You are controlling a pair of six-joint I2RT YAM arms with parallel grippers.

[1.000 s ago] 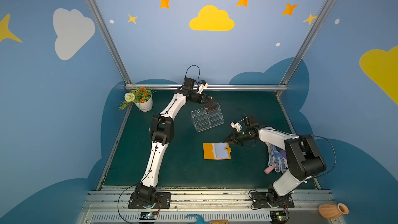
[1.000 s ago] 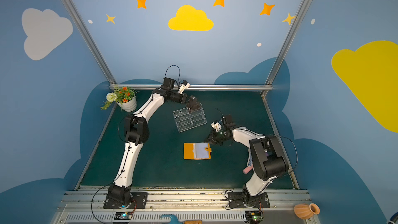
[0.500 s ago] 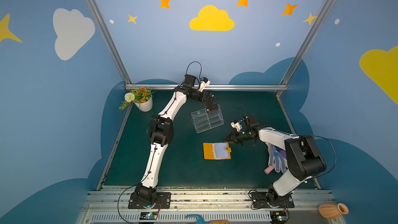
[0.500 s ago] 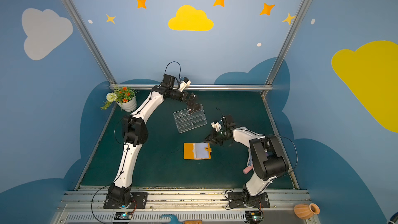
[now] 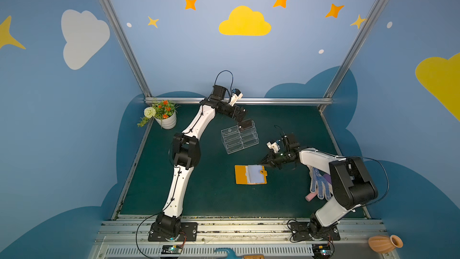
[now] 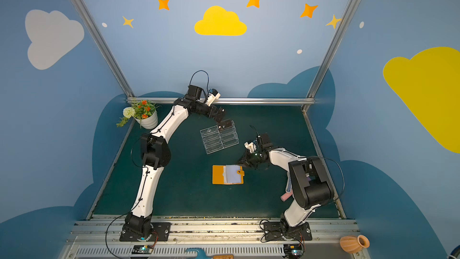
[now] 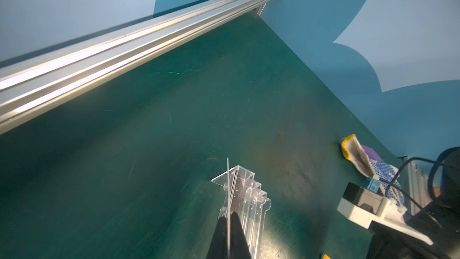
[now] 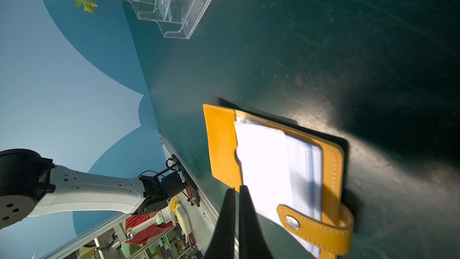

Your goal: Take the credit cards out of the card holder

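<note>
Card (image 5: pixel 246 123) pinched edge-on in the closed jaws of the left gripper (image 7: pixel 228 217), sticking out past the tips at the back tier of the clear stand (image 7: pixel 251 193), and right gripper (image 8: pixel 237 190) closed on nothing, open orange wallet (image 8: pixel 221 145) lying flat just ahead of its jaws, clear sleeves (image 8: pixel 263 160) up.

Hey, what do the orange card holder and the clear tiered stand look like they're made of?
Card holder: looks like leather or faux leather, matte orange, with pale stitching along its edges. Tiered stand: probably acrylic or similar hard plastic, glossy and see-through, with crisp edges.
</note>
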